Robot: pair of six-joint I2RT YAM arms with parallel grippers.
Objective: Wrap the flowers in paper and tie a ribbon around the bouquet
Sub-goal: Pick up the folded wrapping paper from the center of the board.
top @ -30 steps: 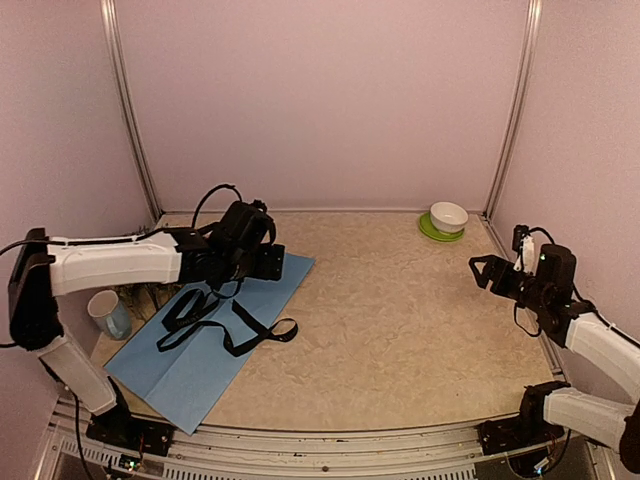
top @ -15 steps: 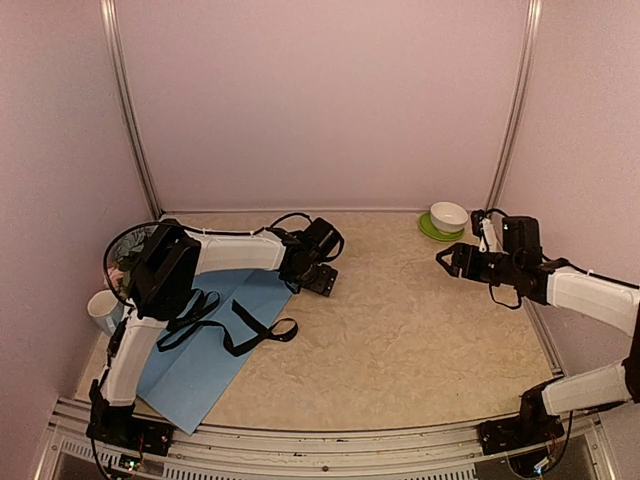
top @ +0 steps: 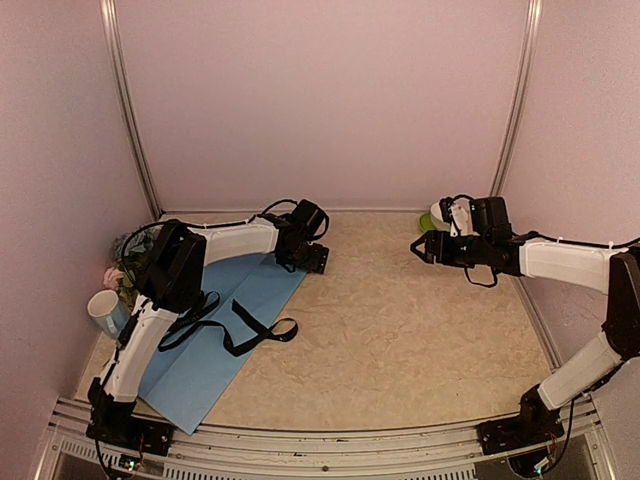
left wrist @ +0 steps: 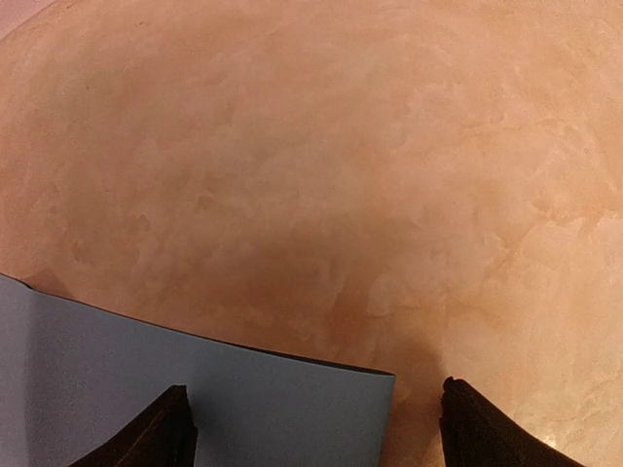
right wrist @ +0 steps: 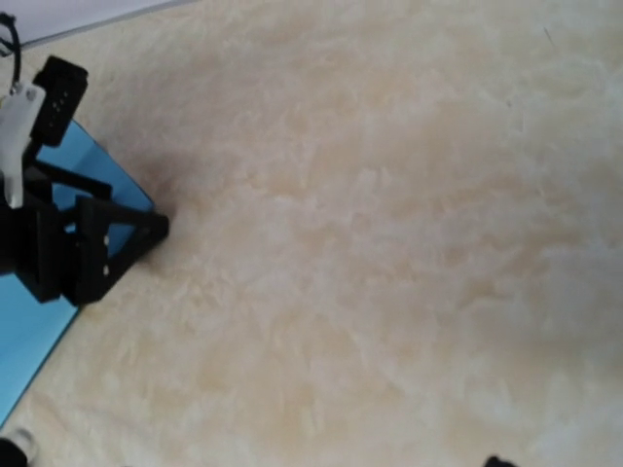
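Left arm: reaching forward, elbow raised; left claw (left wrist: 311, 436) down on the table, jaws standing wide.
Right arm: stretching leftward; right claw (top: 422, 248) gaping.

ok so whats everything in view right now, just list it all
paper: one sheet, light blue, flat on the left of the table
ribbon: one, black, looping loose on the paper
flowers: one bunch, pink and blue-grey with green, far left by the wall, partly hidden by the left arm
mug: one, white and pale blue, left edge beside the paper
bowl: one, white, back right, mostly hidden behind the right arm
plate: one, green, under the bowl
table: one, mottled beige
left gripper: black, open, at the paper's far corner
right gripper: black, open, holding nothing, above the table's back right
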